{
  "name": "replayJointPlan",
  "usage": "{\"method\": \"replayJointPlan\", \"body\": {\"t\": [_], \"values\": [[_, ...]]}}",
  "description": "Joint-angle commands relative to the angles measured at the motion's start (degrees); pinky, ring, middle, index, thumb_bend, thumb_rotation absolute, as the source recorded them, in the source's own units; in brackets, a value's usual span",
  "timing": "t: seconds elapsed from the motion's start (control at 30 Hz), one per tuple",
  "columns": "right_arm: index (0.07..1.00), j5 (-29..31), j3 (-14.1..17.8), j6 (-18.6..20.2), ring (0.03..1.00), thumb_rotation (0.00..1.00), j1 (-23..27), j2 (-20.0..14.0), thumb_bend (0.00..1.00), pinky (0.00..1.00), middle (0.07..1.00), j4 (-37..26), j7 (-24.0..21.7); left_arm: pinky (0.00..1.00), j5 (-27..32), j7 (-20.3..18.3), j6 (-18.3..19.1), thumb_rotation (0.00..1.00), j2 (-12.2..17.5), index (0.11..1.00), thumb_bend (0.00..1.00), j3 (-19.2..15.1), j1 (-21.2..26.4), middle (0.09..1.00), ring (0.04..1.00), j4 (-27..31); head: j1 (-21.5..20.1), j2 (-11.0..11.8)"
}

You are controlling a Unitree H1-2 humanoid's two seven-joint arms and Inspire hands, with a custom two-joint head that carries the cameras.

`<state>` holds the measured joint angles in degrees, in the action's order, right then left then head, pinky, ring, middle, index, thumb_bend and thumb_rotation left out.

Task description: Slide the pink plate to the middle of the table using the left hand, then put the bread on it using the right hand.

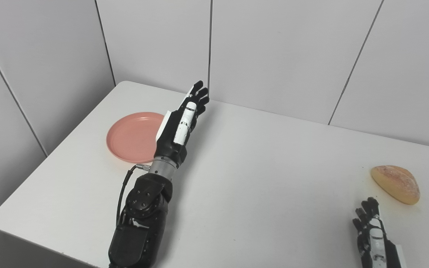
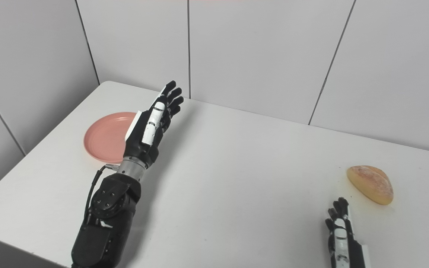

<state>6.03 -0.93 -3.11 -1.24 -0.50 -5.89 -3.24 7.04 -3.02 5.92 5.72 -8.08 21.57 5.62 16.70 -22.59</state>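
The plate [image 1: 134, 137] is lying near the table's [image 1: 259, 186] left edge. The left hand [image 1: 180, 124] is hovering along its right rim, fingers straight, holding nothing. The right hand [image 1: 374, 232] is resting empty, fingers extended, just before the bread [image 1: 396, 184] at the right.

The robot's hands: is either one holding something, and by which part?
Nothing is held. The left hand is open beside the pink plate; the right hand is open near the bread, apart from it.
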Motion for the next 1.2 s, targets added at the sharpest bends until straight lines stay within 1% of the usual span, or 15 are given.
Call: {"method": "replayJointPlan", "body": {"t": [0.0, 0.13, 0.23, 0.4, 0.5, 0.63, 0.8, 0.97, 1.17], "values": [[1.000, 0.3, 0.3, -0.6, 1.000, 1.00, 0.6, -0.2, 0.17, 1.00, 1.000, -0.4, -0.4, 0.97, 1.0, 0.5, -0.1, 1.00, 1.1, 0.925, 0.42, -0.8, 3.5, 0.954, 0.944, 1.4, 0.1, 0.0], [1.000, 1.1, 0.4, -0.8, 1.000, 1.00, 0.7, -0.5, 0.17, 1.00, 1.000, -0.1, -0.9, 0.96, 2.4, 0.8, 0.2, 1.00, 2.3, 0.929, 0.41, -2.1, 5.2, 0.951, 0.943, 1.1, 0.5, 0.1], [1.000, 1.1, 0.4, -0.2, 1.000, 1.00, 0.5, -0.3, 0.16, 1.00, 1.000, -0.6, -0.7, 0.92, 2.9, 2.3, 1.6, 1.00, 3.1, 0.921, 0.40, -3.8, 6.9, 0.939, 0.924, 0.9, 0.5, 0.2], [1.000, 0.9, 0.4, 0.4, 1.000, 1.00, 0.4, -0.3, 0.16, 1.00, 1.000, -1.2, -0.6, 0.93, 3.5, 3.4, 2.8, 1.00, 5.1, 0.908, 0.42, -5.6, 8.5, 0.928, 0.924, -0.5, 0.6, 0.2], [1.000, 0.9, 0.4, 0.4, 1.000, 1.00, 0.4, -0.3, 0.15, 1.00, 1.000, -1.2, -0.6, 0.93, 4.3, 3.2, 2.5, 1.00, 6.2, 0.908, 0.42, -6.8, 9.3, 0.928, 0.925, -1.7, 0.6, 0.2], [1.000, 0.7, 0.4, 0.4, 1.000, 1.00, 0.4, -0.4, 0.15, 1.00, 1.000, -1.3, -0.5, 0.93, 4.9, 3.0, 1.7, 1.00, 8.9, 0.918, 0.43, -8.5, 9.8, 0.934, 0.929, -4.0, 0.7, 0.3], [1.000, 0.9, 0.5, 0.1, 1.000, 1.00, 0.5, -0.6, 0.15, 1.00, 1.000, -1.0, -0.8, 0.93, 7.1, 2.7, 0.5, 1.00, 11.4, 0.913, 0.42, -11.4, 10.4, 0.931, 0.928, -7.4, 1.0, 0.3], [1.000, 1.1, 0.6, 0.1, 1.000, 1.00, 0.7, -0.6, 0.14, 1.00, 1.000, -0.9, -0.9, 0.94, 9.1, 2.0, -0.3, 1.00, 13.7, 0.913, 0.42, -13.1, 10.8, 0.933, 0.929, -10.0, 1.2, 0.4], [1.000, 1.7, 0.9, 1.0, 1.000, 1.00, 0.7, -0.6, 0.16, 1.00, 1.000, -1.2, -0.8, 0.94, 11.0, 2.0, -0.1, 1.00, 15.9, 0.908, 0.43, -14.4, 10.9, 0.919, 0.920, -12.4, 1.4, 0.8]]}}
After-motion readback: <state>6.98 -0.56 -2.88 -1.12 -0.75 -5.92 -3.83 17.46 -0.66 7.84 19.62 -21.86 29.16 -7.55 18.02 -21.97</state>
